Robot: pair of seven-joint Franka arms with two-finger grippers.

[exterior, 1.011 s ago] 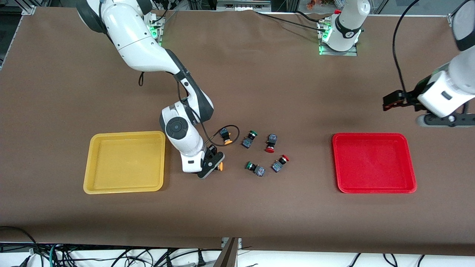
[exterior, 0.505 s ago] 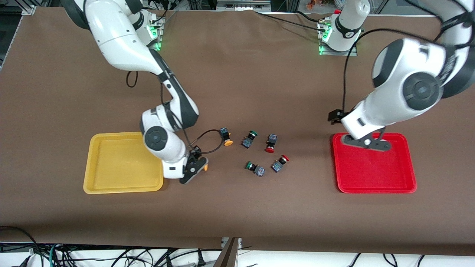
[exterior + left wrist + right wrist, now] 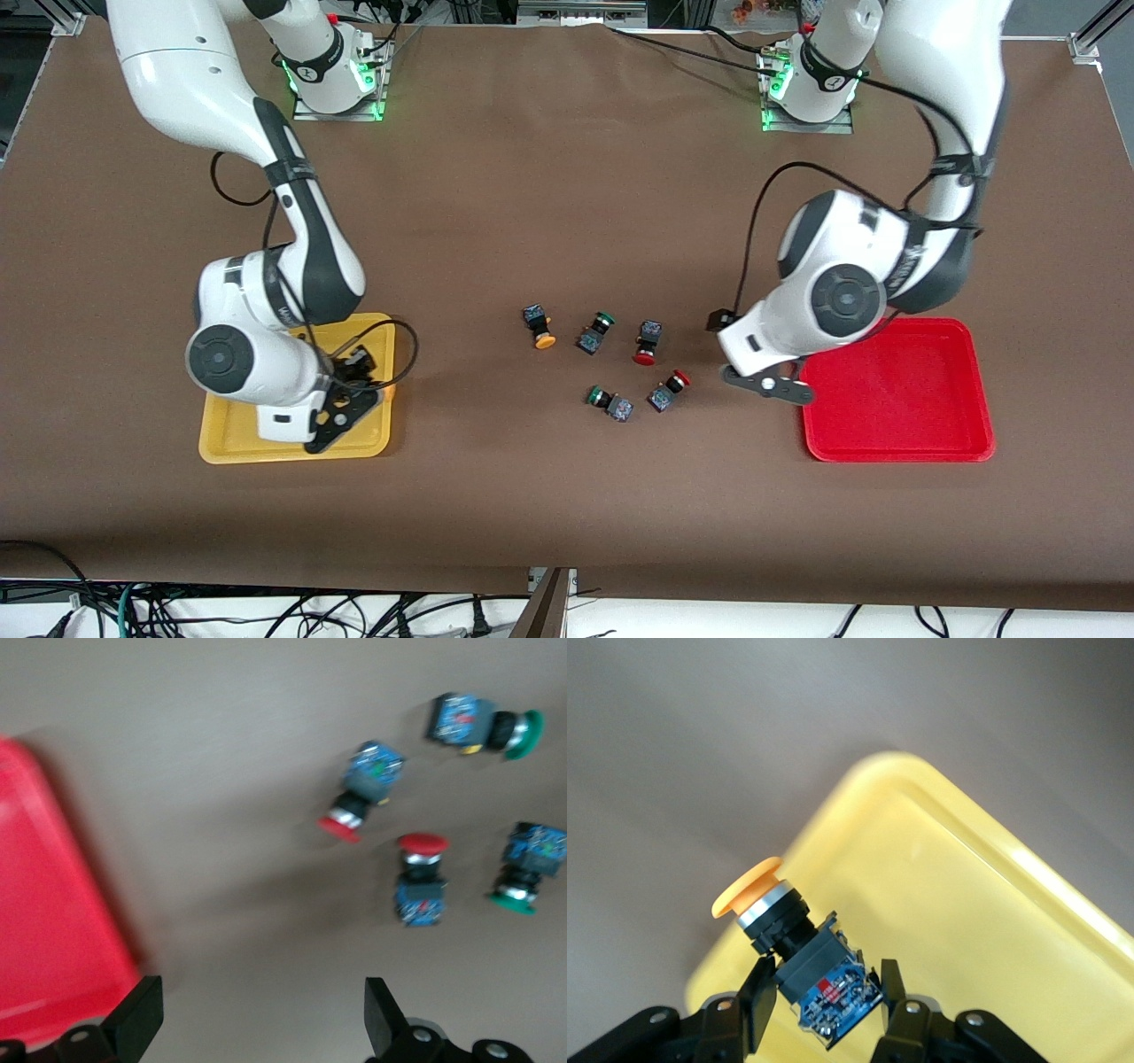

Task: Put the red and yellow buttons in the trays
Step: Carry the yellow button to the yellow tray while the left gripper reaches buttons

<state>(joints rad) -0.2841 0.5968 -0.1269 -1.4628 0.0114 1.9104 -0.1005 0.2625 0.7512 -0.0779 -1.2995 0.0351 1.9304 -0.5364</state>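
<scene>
My right gripper (image 3: pixel 341 409) hangs over the yellow tray (image 3: pixel 232 434), at the tray's corner closest to the loose buttons. It is shut on a yellow-capped button (image 3: pixel 804 958), gripped by its dark body over the tray (image 3: pixel 992 921). My left gripper (image 3: pixel 764 383) is open and empty, high over the table between the red tray (image 3: pixel 895 390) and the buttons. On the table lie a second yellow-capped button (image 3: pixel 539 328) and two red-capped buttons (image 3: pixel 647 344) (image 3: pixel 669 391). The left wrist view shows both red-capped buttons (image 3: pixel 365 788) (image 3: pixel 422 879), the red tray's rim (image 3: pixel 62 904) and the gripper (image 3: pixel 260 1028).
Two green-capped switches (image 3: pixel 595 332) (image 3: pixel 609 403) lie among the buttons; they also show in the left wrist view (image 3: pixel 483 724) (image 3: pixel 527 870). The red tray holds nothing. Brown mat covers the table.
My right gripper has carried the yellow-capped button from beside the other buttons to over the yellow tray. My left arm has swung in from the table's end, past the red tray, toward the buttons.
</scene>
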